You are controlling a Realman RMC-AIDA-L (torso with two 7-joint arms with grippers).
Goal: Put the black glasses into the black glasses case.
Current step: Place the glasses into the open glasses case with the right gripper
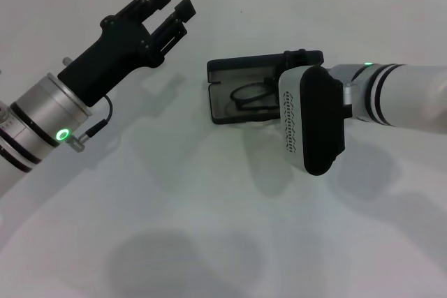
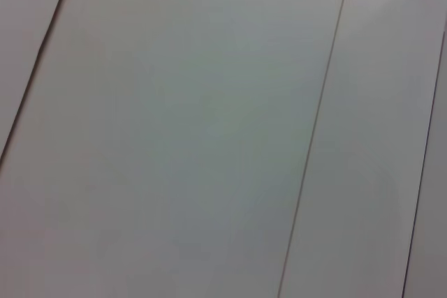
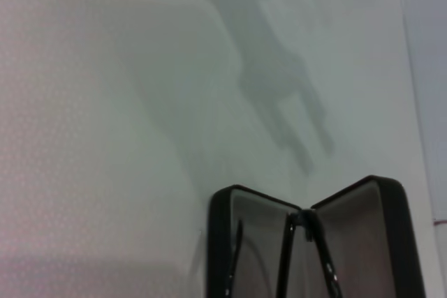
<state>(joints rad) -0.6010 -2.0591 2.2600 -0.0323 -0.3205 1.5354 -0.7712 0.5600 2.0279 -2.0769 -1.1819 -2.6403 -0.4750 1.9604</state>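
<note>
- Up at the far left, the left gripper (image 1: 172,10) hangs in the air with its black fingers (image 1: 183,8) spread apart, nothing between them.
- Its arm runs back to the near left edge.
- The right gripper's fingers are hidden behind its own wrist housing, so I cannot tell how they stand.
- That right gripper (image 1: 297,61) sits right over the black glasses case (image 1: 230,69), which lies open on the white table (image 1: 174,228).
- The black glasses (image 1: 251,95) lie inside the case.
</note>
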